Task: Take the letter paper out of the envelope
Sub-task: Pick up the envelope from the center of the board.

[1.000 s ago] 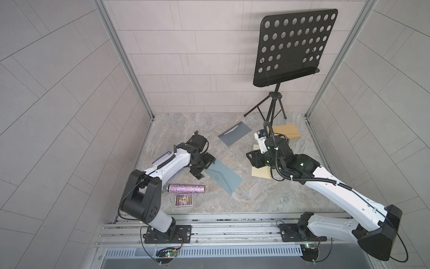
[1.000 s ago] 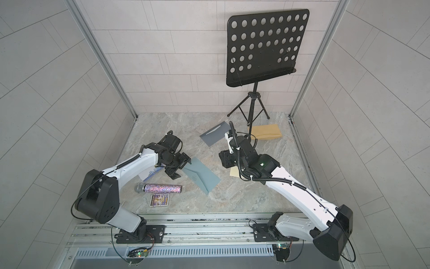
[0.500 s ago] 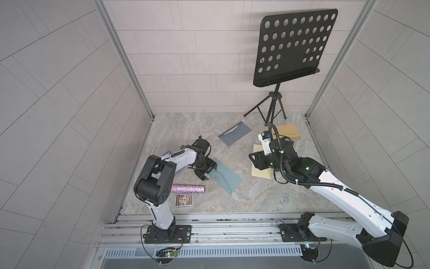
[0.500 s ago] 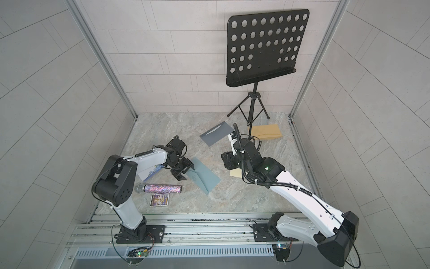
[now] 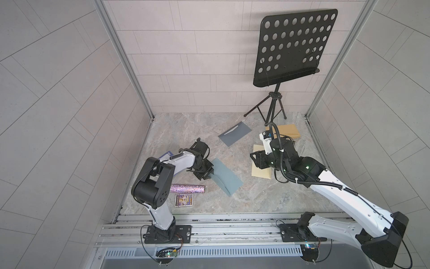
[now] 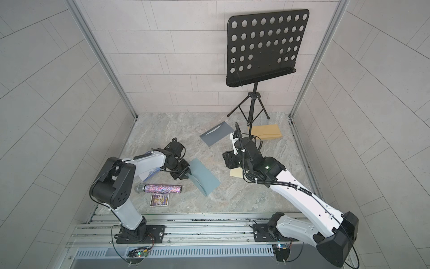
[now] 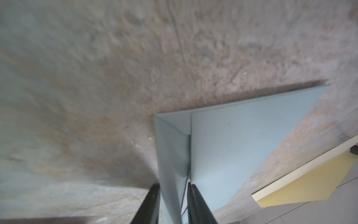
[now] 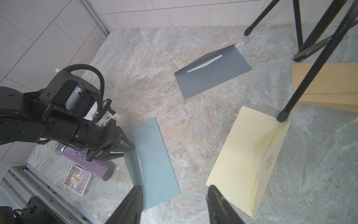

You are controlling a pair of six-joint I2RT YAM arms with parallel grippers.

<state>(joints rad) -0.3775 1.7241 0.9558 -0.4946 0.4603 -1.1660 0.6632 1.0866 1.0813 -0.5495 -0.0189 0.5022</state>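
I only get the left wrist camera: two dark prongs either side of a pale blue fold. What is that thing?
Observer: A teal envelope lying on the tabletop; the left end effector has its raised flap between its fingers.
Operator: Is the other arm helping?
Observer: No; the right end effector hangs open, holding nothing.
Operator: More envelopes besides the yellow one?
Observer: A dark grey envelope lies near the music stand, a white sliver at its mouth.
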